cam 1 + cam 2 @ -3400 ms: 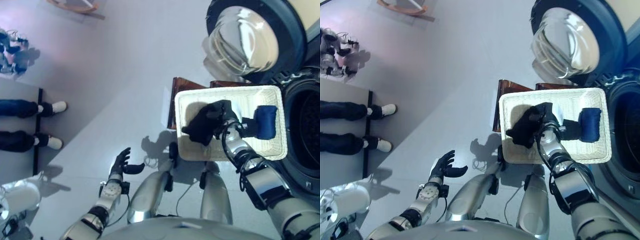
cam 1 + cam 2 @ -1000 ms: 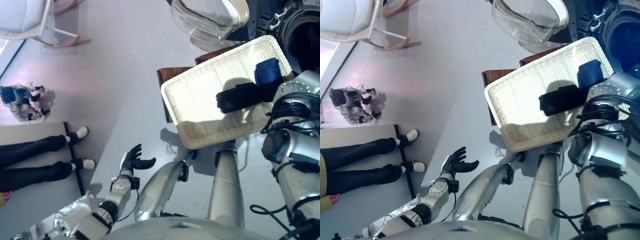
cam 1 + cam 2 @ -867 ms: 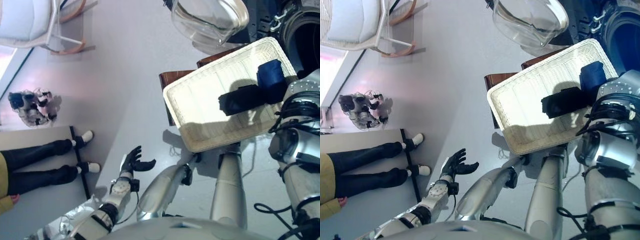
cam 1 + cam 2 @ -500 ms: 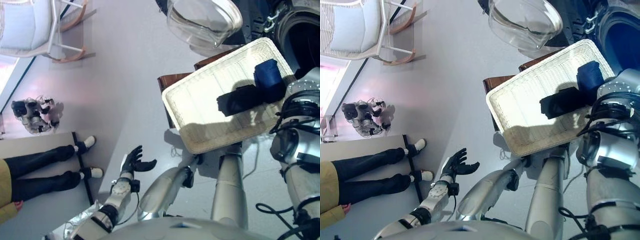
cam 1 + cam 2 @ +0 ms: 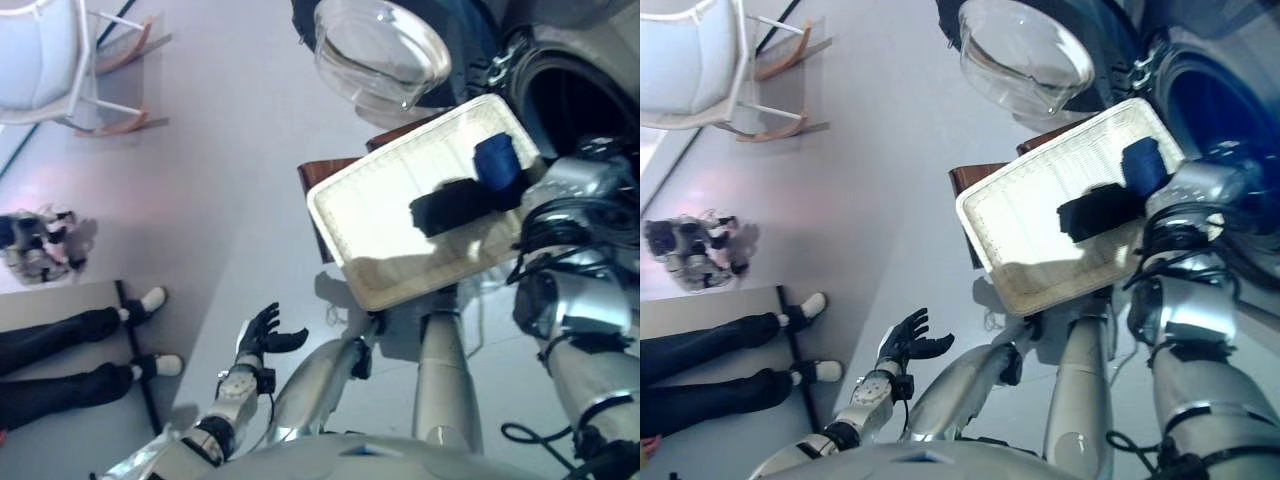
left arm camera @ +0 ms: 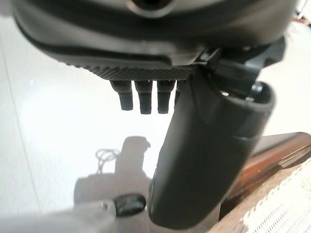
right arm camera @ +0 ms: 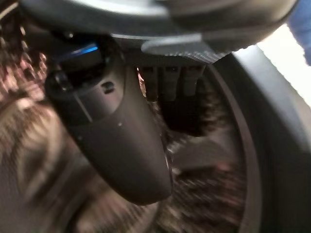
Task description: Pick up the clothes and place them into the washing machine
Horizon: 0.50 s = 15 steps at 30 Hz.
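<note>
A white wicker basket sits on a brown stool in front of the washing machine's open drum. In the basket lie a black cloth and a folded blue cloth. My right arm reaches past the basket's far end into the drum mouth. In the right wrist view my right hand is inside the drum with relaxed fingers. A dark blurred shape lies past them. My left hand hangs open over the floor at the lower left, holding nothing.
The washer's round glass door stands open above the basket. A white rocking chair is at the far upper left. A person's legs and a small dark device are on the floor at the left.
Since 3.4 s ago my right hand has left the basket and gone into the drum. The camera has swung, shifting the whole picture. The left hand stays put.
</note>
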### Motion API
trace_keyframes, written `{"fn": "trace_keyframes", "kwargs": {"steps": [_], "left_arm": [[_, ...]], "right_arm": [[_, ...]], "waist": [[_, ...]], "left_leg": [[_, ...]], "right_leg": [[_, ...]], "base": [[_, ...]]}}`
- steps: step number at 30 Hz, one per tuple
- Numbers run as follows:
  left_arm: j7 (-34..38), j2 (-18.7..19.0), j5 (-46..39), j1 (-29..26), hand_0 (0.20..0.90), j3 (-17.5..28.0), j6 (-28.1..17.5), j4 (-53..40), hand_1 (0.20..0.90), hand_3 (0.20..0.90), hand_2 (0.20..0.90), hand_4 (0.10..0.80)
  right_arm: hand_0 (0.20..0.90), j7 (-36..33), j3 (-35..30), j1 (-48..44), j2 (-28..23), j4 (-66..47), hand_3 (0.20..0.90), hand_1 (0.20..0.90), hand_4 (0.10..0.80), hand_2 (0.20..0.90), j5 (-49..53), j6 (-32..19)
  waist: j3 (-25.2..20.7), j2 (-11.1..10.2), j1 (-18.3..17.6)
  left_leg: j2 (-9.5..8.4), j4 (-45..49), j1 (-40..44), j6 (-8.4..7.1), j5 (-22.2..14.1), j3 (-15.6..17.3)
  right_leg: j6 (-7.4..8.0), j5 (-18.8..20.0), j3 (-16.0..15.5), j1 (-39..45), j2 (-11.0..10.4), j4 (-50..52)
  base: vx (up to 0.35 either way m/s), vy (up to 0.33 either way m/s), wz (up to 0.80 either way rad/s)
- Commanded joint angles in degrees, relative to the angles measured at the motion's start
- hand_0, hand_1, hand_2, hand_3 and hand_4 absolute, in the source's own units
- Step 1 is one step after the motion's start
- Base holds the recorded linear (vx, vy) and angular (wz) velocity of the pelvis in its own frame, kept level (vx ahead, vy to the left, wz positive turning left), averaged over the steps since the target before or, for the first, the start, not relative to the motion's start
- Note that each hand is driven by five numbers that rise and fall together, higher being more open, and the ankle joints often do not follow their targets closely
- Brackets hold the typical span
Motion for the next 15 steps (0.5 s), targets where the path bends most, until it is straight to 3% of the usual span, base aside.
{"fn": "trace_keyframes", "kwargs": {"steps": [1,5,9,11,12,15], "left_arm": [[0.7,2.5,-2.0,1.1,0.9,3.4,-0.5,4.7,0.9,0.9,0.9,0.8],[0.7,3.9,-1.5,1.2,0.9,5.5,-0.4,5.2,0.9,0.9,0.9,0.8],[0.9,4.9,-0.8,1.4,0.9,6.9,-0.3,5.4,0.9,0.9,0.9,0.8],[1.3,6.0,-0.5,1.4,0.9,8.4,-0.5,5.5,0.9,0.9,0.9,0.8],[1.3,6.0,-0.5,1.5,0.9,8.4,-0.5,5.4,0.9,0.9,0.9,0.8],[2.5,6.9,1.2,1.9,0.9,9.9,-0.9,4.8,0.9,0.9,0.9,0.8]], "right_arm": [[0.9,3.8,6.1,-0.1,-1.3,-3.4,0.9,0.9,0.8,0.9,-5.8,0.9],[0.9,4.9,14.3,5.8,1.5,-8.1,0.9,0.9,0.8,0.9,-15.5,6.6],[0.9,5.2,18.0,8.1,1.1,-10.1,0.9,0.9,0.8,0.9,-21.4,9.8],[0.9,4.5,22.7,10.7,0.2,-14.2,0.9,0.9,0.8,0.9,-31.3,12.9],[0.9,4.4,22.7,10.8,0.3,-14.2,0.9,0.9,0.8,0.9,-31.4,12.9],[0.9,2.5,27.4,14.2,-2.5,-18.9,0.9,0.9,0.8,0.9,-47.2,16.6]], "waist": [[-1.0,-0.6,1.0],[0.2,-4.3,0.5],[0.9,-6.4,0.2],[1.4,-8.5,-0.1],[1.4,-8.5,-0.1],[1.7,-10.2,-0.2]], "left_leg": [[-0.23,2.0,-5.2,-0.8,-1.0,-2.1],[0.42,2.4,-5.3,-1.04,-0.3,-2.5],[0.57,2.6,-5.2,-1.16,0.1,-2.9],[0.72,3.1,-5.1,-1.24,0.3,-3.4],[0.71,3.1,-5.1,-1.24,0.3,-3.4],[0.72,3.4,-5.0,-1.24,0.7,-4.0]], "right_leg": [[-0.73,-1.0,-2.9,7.1,1.9,-5.3],[-0.7,0.2,-4.0,8.2,2.0,-6.2],[-0.69,0.7,-4.6,8.8,2.0,-6.6],[-0.71,1.0,-5.2,9.4,2.1,-6.7],[-0.71,1.0,-5.2,9.4,2.1,-6.7],[-0.58,1.3,-6.1,10.2,2.0,-6.9]], "base": [[-0.063,-0.049,0.04],[-0.057,-0.062,0.09],[-0.052,-0.035,0.09],[-0.055,-0.026,0.11],[-0.05,-0.023,0.13],[-0.041,-0.007,0.11]]}}
